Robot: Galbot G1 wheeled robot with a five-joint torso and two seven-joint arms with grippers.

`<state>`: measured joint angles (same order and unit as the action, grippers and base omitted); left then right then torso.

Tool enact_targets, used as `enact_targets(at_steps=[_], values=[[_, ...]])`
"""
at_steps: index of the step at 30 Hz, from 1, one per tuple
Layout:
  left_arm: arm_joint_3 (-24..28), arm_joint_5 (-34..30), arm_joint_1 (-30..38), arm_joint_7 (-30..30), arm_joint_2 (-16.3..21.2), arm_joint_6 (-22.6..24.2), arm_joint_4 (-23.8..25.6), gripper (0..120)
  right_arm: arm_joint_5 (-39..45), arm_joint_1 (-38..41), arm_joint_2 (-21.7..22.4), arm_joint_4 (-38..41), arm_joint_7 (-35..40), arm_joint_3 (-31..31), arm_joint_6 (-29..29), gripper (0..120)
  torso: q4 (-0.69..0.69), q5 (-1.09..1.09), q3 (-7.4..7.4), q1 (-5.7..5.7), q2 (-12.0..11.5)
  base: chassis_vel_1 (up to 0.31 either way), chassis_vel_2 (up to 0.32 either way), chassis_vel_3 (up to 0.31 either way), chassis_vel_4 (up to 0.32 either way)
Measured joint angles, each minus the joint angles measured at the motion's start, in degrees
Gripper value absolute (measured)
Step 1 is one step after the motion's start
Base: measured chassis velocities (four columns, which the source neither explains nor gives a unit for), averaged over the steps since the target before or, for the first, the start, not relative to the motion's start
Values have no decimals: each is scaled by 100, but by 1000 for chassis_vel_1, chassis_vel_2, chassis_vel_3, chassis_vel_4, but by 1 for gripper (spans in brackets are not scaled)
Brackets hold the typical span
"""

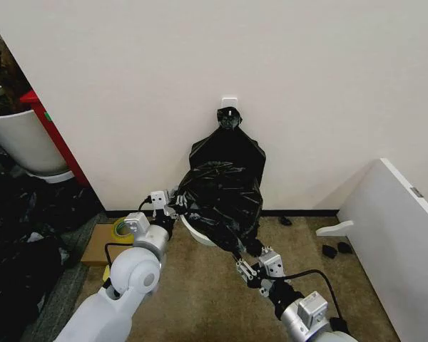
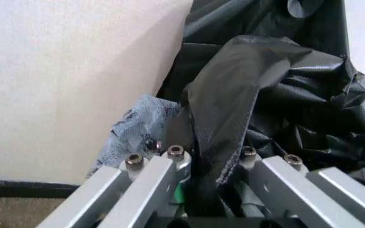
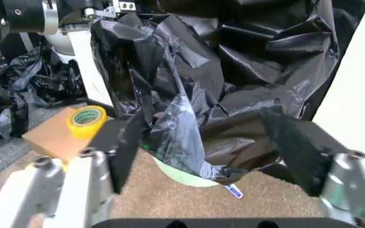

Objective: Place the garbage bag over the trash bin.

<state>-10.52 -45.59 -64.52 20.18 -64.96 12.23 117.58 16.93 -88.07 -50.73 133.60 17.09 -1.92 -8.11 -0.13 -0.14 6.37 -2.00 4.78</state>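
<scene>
The black glossy garbage bag [image 1: 222, 201] hangs crumpled over the cream-white trash bin [image 1: 197, 232], which stands on the carpet by the wall and is mostly covered. My left gripper [image 1: 172, 204] is at the bag's left side, shut on a strip of the bag [image 2: 216, 142] that runs between its fingers [image 2: 169, 164]. My right gripper [image 1: 250, 265] sits low at the bag's near right side, its fingers [image 3: 93, 173] spread wide, and a loose fold of the bag [image 3: 182, 118] hangs just ahead of them. The bin's pale green base [image 3: 181, 176] peeks out under the bag.
A flat bunch of black bags [image 1: 228, 142] hangs from a wall hook above. A cardboard box [image 1: 98, 244] with a yellow tape roll [image 3: 86, 121] lies left of the bin. A white tub with red frame [image 1: 21, 139] and dark bags are at left; a white panel [image 1: 392, 228] stands at right.
</scene>
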Motion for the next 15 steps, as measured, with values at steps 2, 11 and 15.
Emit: enact_targets(at_steps=[2, 11, 15], values=[[7, 2, 22, -1, -15, 0, -22, 5, 13, 28, -6, -23, 11, 22, -29, 75, 0, 0, 0, 0, 0, 0, 0, 0, 0], [29, 3, 57, -2, -61, 1, -57, 5, -85, 87, -72, -165, -15, 85, -37, 41, 0, 0, 0, 0, 0, 0, 0, 0, 0], [30, 1, 57, -2, -63, 2, -57, 5, -132, 89, -78, -183, -31, 88, -20, 33, 0, 0, 0, 0, 0, 0, 0, 0, 0]])
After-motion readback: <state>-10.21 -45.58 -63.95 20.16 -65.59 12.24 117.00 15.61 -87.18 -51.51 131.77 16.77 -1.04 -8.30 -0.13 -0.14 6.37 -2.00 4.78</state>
